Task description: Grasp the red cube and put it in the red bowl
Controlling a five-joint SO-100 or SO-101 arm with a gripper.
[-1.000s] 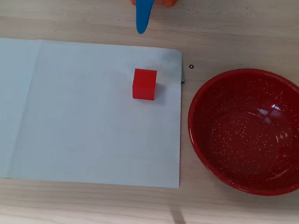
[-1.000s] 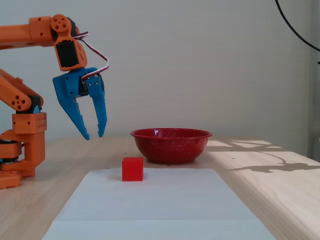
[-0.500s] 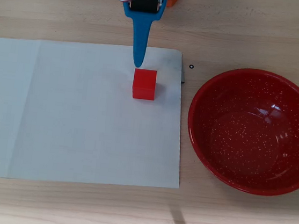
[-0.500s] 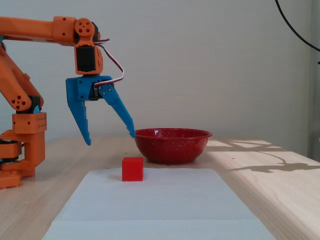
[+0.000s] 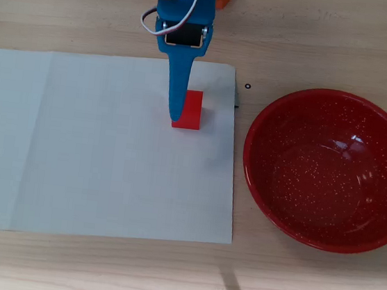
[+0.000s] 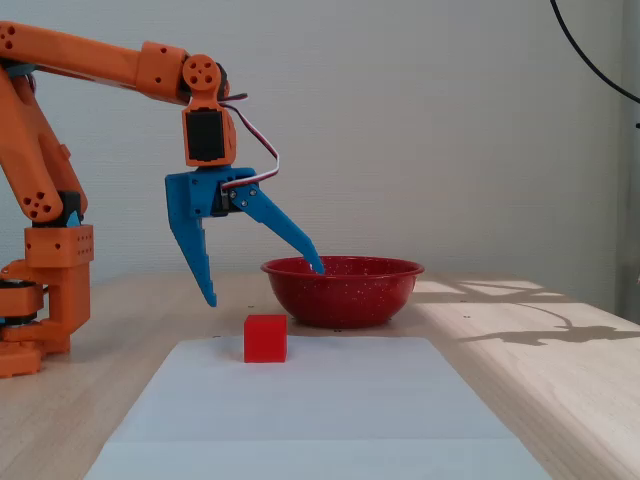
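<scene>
Fixed view: the jaws point(image 6: 262, 285) are spread wide, one blue finger near vertical, the other swung out toward the red bowl point(image 6: 342, 290). They hang above the red cube point(image 6: 265, 338), clear of it, holding nothing. The wide spread looks meant to straddle the cube on the way down.

Overhead view: the blue gripper body point(image 5: 184, 32) reaches in from the top edge, and its long finger lies across the left part of the cube point(image 5: 190, 109). This view cannot say whether it touches; the fixed view shows a gap. The second finger is hidden under the first here.

Cube sits flat on a white paper sheet point(image 5: 95, 148), near the sheet's top right corner. The sheet probably serves as a plain backdrop or placement zone. The bowl point(image 5: 258, 187) stands on bare wood just beside the sheet's right edge, empty, mouth up, well placed for a short carry from the cube.

Judgement: approach step, the arm positioned over the cube, grasp not yet made. Next move calls for a straight descent so a finger lands on each side.

Surface: light wooden bench point(image 5: 331, 42), grain visible, a few small dark marks near the sheet corner and bottom edge. Room: plain pale wall, a dark cable at upper right, sunlight and shadow streaks on the bench at right. Orange arm base point(image 6: 45, 290) stands at left.
</scene>
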